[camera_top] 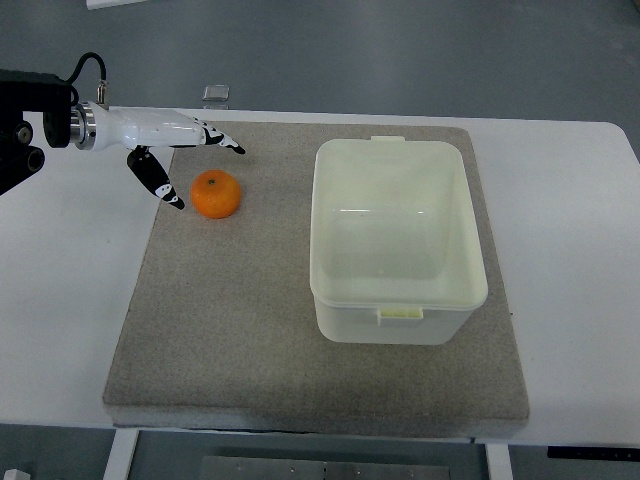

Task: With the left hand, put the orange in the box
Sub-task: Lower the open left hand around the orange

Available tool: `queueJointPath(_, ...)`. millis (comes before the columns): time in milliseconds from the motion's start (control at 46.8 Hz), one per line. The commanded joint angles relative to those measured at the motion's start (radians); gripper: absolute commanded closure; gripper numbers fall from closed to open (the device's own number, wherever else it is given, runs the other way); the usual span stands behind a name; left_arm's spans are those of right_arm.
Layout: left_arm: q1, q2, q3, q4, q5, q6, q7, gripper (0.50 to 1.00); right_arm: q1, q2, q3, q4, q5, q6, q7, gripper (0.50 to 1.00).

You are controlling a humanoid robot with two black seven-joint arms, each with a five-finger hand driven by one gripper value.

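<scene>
The left hand is reaching in from the picture's left edge, its black arm and silver wrist giving way to a white palm with black-tipped fingers. The fingers are pointing toward the right, spread out and holding nothing, while the thumb is hanging down lower, apart from them. The hand is sitting over the upper left corner of the mat.

The orange is lying on the mat just to the right of the thumb tip and a little below the stretched fingers. It is very near the thumb, though whether the two are touching is hard to tell. Its stem dimple is facing up. The fruit is sitting outside the box, well to its left.

The box is standing upright on the right half of the mat, a pale, cream-coloured plastic tub with rounded corners, open at the top, with small tabs at its far and near rims. Nothing is showing inside it.

The mat is a grey-brown felt-like sheet covering most of a white table. Beyond the table's far edge a grey floor is showing, with a small pale object lying on it near the table.
</scene>
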Motion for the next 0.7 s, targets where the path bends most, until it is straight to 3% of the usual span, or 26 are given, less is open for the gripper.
queueJointPath(0,-0.005,-0.023,0.027,0.025,0.0,0.0,0.0,0.51,0.0,0.0,0.0,0.0,0.002,0.0,0.0,0.568)
queueJointPath(342,-0.001,-0.095,0.063,0.062,0.0,0.001,0.0,0.51,0.0,0.0,0.0,0.0,0.0,0.0,0.0,0.568)
queueJointPath(683,0.016,-0.089,0.067,0.062,0.021,0.014,-0.01,0.51,0.0,0.0,0.0,0.0,0.0,0.0,0.0,0.568)
